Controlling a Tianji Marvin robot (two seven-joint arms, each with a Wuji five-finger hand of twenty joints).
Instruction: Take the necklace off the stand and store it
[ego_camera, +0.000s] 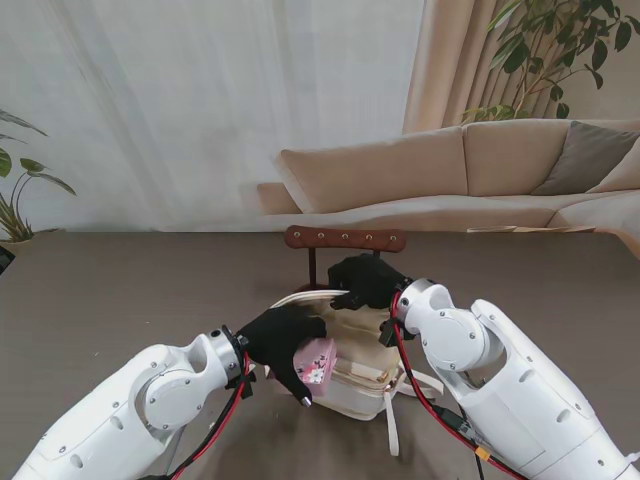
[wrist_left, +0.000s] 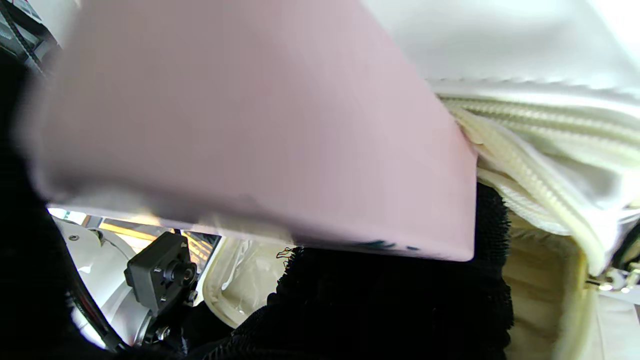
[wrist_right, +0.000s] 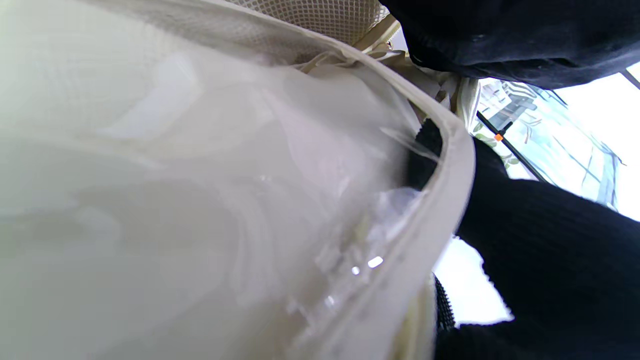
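A brown wooden necklace stand with a row of pegs rises behind a cream bag at the table's middle. I see no necklace on it or anywhere else. My left hand, in a black glove, is shut on a pink floral box at the bag's left side. That pink box fills the left wrist view, beside the bag's zipper. My right hand grips the bag's far rim, holding the bag's mouth open. The bag's rim and my gloved fingers show in the right wrist view.
A cream strap trails from the bag toward me over the dark table. A beige sofa stands beyond the table's far edge, with plants at the far left and far right.
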